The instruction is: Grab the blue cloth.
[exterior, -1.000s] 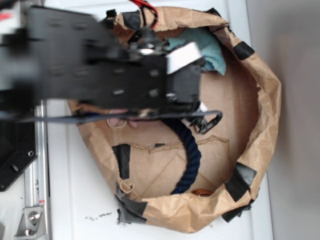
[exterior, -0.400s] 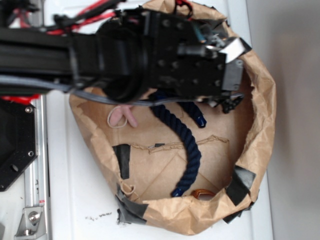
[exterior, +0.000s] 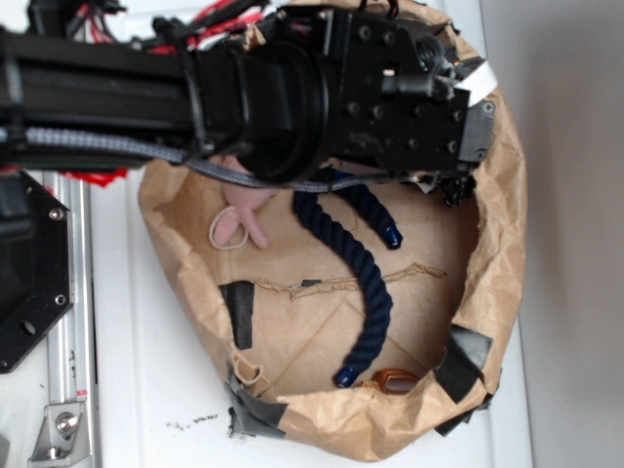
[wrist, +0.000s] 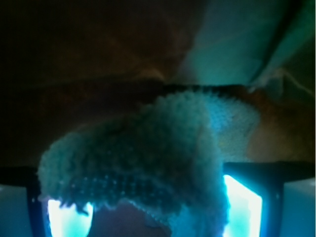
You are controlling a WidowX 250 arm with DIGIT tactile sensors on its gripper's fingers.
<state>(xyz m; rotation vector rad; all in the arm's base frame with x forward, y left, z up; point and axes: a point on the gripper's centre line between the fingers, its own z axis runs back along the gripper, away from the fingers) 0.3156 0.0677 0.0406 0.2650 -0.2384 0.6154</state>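
Observation:
In the wrist view the blue cloth, a pale teal terry towel, bulges up between my fingers and fills the middle of the frame. The gripper is open, its jaws wide apart. One lit finger stands at the cloth's left edge and the other finger at its right edge. In the exterior view the black arm and wrist hang over the back right corner of the paper basin. The gripper points down there, and the cloth is hidden beneath it.
A crumpled brown paper basin patched with black tape surrounds everything. Inside lie a thick navy rope, a pink plush toy and a small orange object. A metal rail runs along the left.
The arm has swung right and toward the basin's back right corner. The blue cloth, visible a second ago, is now covered by the wrist. More of the rope and plush toy shows.

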